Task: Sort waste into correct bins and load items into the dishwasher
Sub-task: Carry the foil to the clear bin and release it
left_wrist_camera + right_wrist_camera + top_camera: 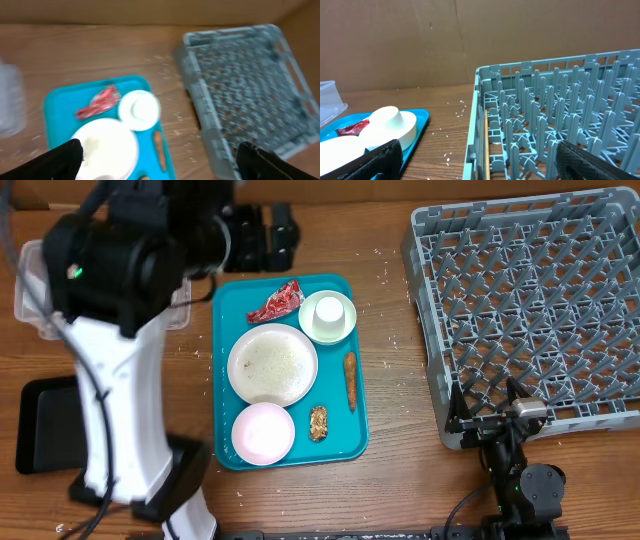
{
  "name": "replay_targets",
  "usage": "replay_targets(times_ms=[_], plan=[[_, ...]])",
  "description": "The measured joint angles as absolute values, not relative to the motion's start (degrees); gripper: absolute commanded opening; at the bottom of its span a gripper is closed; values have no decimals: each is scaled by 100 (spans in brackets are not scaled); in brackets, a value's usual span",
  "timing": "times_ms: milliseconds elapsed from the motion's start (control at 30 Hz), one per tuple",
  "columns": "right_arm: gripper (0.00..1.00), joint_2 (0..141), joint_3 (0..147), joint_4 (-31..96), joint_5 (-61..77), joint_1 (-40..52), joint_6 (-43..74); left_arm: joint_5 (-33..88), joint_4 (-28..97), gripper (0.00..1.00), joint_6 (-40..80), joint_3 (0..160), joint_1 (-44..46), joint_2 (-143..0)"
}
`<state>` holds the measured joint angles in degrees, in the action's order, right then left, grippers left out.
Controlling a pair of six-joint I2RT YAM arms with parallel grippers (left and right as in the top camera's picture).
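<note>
None of the sorting shows as done yet. The wrapper (275, 302), the sausage (350, 380), the nutty chunk (318, 423) and the rice crumbs on the plate (272, 364) all lie on the teal tray (345, 442). That tray is below and just ahead of my left claw (160, 150), and the cup (328, 317) and the bowl (263, 432) sit on it too.

I cannot find the napkin. The rack (530, 310), right of that claw and directly ahead of my right claw (477, 152), holds no dish I can see. The clear tub (30, 290), half hidden by my arm, and the black tray (45, 425) sit off to my left claw's left. The black tray holds nothing. Both claws stand wide apart, gripping nothing. I judge the whole job is still left.
</note>
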<state>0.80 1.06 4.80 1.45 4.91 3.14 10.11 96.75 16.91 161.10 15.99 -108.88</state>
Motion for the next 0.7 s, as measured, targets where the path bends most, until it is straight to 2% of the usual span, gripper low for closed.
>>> replay_targets(times_ms=[200,400,533,700], plan=[[100,80,106,482,145,491,318,526,9679,100,1806,14470,1599,-9767],[100,78,106,478,145,491,316,167,9688,100,1861,13054,1599,-9754],[100,78,106,480,145,491,316,-620,9679,100,2250,12571,1487,-9907],[100,78,106,482,145,491,316,-1173,9657,100,2587,12508,926,-9913]])
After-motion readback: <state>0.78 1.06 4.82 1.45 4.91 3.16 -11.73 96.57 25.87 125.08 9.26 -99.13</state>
